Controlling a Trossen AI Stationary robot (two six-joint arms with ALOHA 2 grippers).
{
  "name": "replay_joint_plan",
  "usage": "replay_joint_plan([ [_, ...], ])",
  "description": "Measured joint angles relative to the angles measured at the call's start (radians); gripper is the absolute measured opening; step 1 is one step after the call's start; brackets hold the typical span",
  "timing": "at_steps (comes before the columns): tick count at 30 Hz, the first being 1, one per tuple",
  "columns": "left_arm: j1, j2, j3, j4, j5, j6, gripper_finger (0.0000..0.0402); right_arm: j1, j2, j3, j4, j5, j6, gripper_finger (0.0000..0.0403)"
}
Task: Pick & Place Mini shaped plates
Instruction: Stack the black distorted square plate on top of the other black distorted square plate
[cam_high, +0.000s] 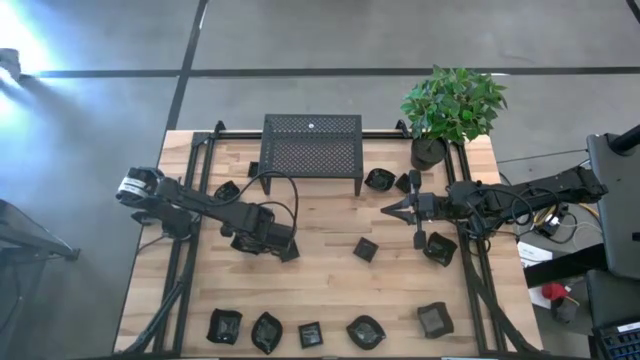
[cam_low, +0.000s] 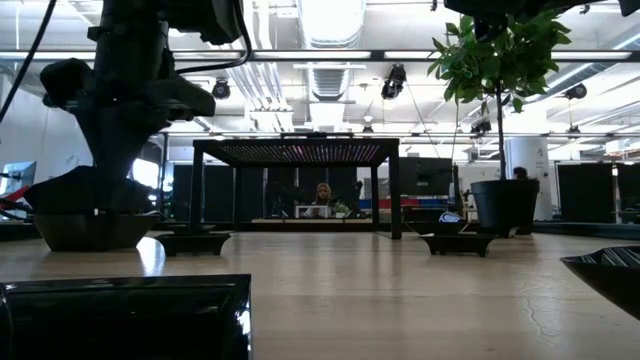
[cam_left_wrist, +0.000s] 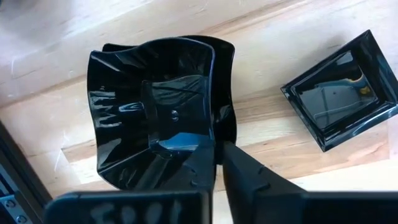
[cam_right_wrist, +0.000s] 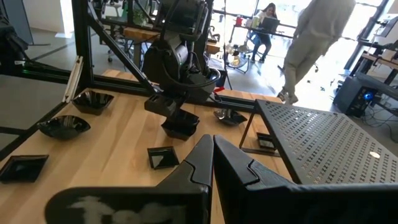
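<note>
The left gripper, jaws nearly closed, pinches the rim of one wavy plate nested on another, a square plate beside; the right gripper is closed, empty.

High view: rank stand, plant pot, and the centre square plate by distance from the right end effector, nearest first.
From the right end effector:
1. Square plate, just toward the table's front.
2. Plant pot, at the back right corner.
3. Stand, at the back centre; close to the pot's distance.
</note>
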Motion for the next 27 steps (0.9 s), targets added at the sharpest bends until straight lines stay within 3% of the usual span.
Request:
replay_joint_plan([
  [6, 0.007, -0.003, 0.0, 0.003, 0.003, 0.01, 0.0064, 0.0, 0.0, 0.0, 0.0, 0.0, -0.003, 0.0008],
  [15, 0.012, -0.047, 0.032, -0.008, -0.018, 0.054, 0.0067, 0.0, 0.0, 0.0, -0.006, 0.0, -0.003, 0.0008],
  [27, -0.052, -0.191, 0.063, -0.007, -0.459, 0.272, 0.0067, 0.0, -0.001, 0.0, -0.012, 0.001, 0.015, 0.0008],
])
